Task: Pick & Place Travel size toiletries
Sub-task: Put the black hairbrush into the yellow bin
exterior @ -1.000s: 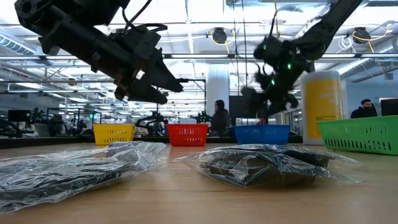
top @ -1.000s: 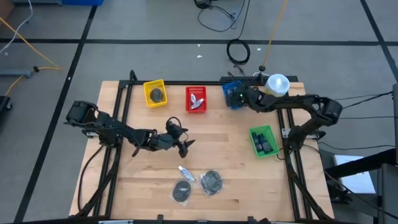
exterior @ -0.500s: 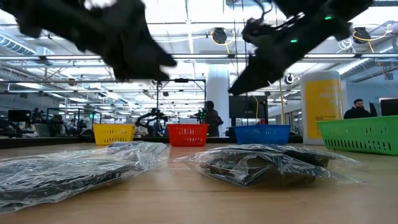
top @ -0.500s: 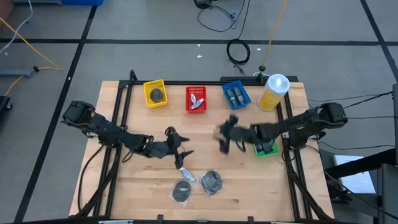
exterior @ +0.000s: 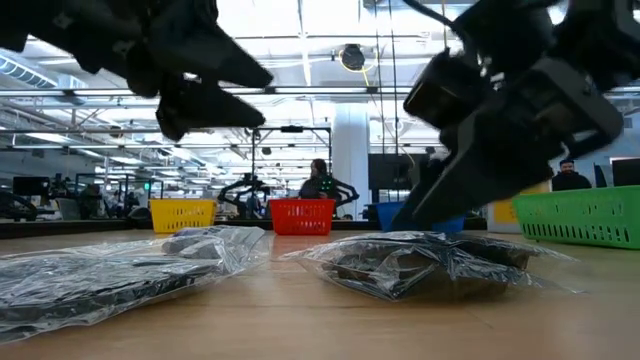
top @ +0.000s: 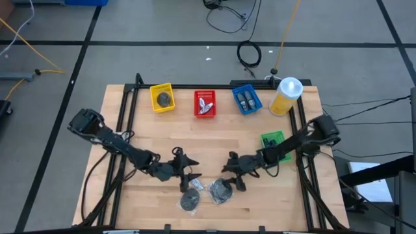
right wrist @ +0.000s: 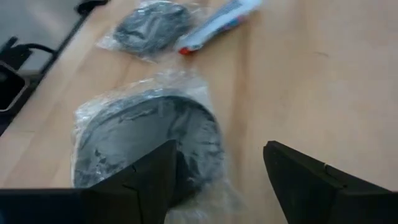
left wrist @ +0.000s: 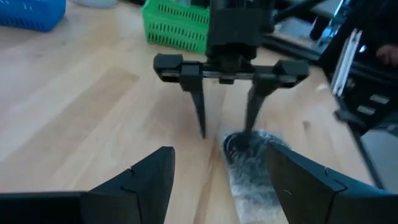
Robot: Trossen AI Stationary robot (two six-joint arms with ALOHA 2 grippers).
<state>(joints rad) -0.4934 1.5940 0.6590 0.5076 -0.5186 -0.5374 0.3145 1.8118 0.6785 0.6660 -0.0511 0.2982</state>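
Observation:
Two round dark-grey pucks in clear bags lie flat near the table's near edge: one [top: 221, 190] under my right gripper, also seen in the right wrist view [right wrist: 146, 146], the other [top: 190, 199] left of it. A white tube with blue marks [right wrist: 217, 22] lies beside them. My right gripper [top: 229, 179] is open and low over the right puck's bag [left wrist: 249, 162]. My left gripper [top: 190, 179] is open, hovers above the tube's spot and faces the right gripper [left wrist: 227, 127]. My right gripper stands with one fingertip [left wrist: 250, 127] at the edge of the right puck's bag [left wrist: 239, 142], coming slanting from above. Whether it touches the bag, I cannot tell.
Yellow basket [top: 161, 99], red basket [top: 205, 104] and blue basket [top: 247, 99] stand in a row along the far edge, each with items inside. A green basket [top: 273, 142] sits at the right, a big yellow bottle [top: 286, 96] behind it. Bare wood lies between the baskets and the pucks.
My right gripper has swung from the blue basket toward the near edge and left, dropping low over the right puck. My left gripper has moved toward the near edge, over the tube. The pucks and the tube have stayed where they were.

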